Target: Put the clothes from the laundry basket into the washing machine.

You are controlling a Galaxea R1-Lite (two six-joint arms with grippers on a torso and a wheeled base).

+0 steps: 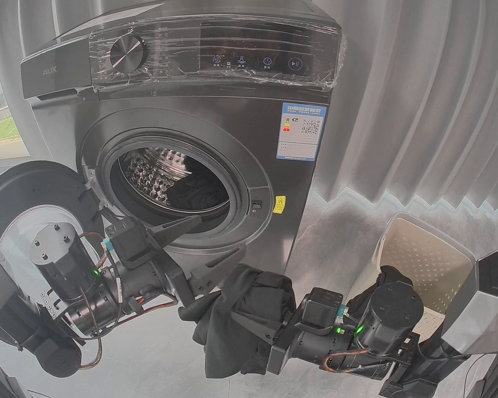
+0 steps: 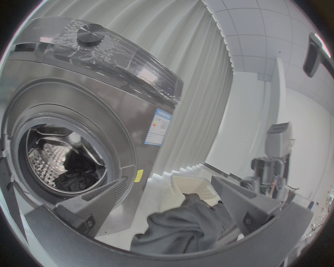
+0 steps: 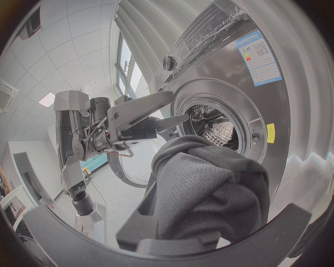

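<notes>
Washing machine [image 1: 181,124]: grey front-loader, control panel wrapped in clear film. Grey curtain [image 1: 426,94] is hung behind it and to its right. Door [image 1: 37,200] is swung fully open on the machine's left side. Drum [image 1: 152,172] is exposed; dark clothes [image 1: 200,192] are piled inside, toward the right of the opening. Laundry basket [image 1: 425,262]: cream, perforated, set on the floor right of the machine, against the curtain. A dark cloth [image 1: 390,276] is draped at its near rim, partly hidden by the right arm. Dark grey garment [image 1: 244,321] is held in the air in front of the machine, below the drum opening, between machine and basket. It is bunched and hangs down. Right gripper [image 1: 209,314]: jaws are clamped on that garment, mostly buried in fabric. Left gripper [image 1: 220,235]: jaws are spread wide, nothing held, positioned just below the drum's lower rim and just beside the garment; contact with the fabric cannot be confirmed. Dial [image 1: 126,53] is mounted at the panel's left end. Blue-white label [image 1: 301,131] and small yellow sticker [image 1: 279,204] are stuck on the front, right of the opening.
</notes>
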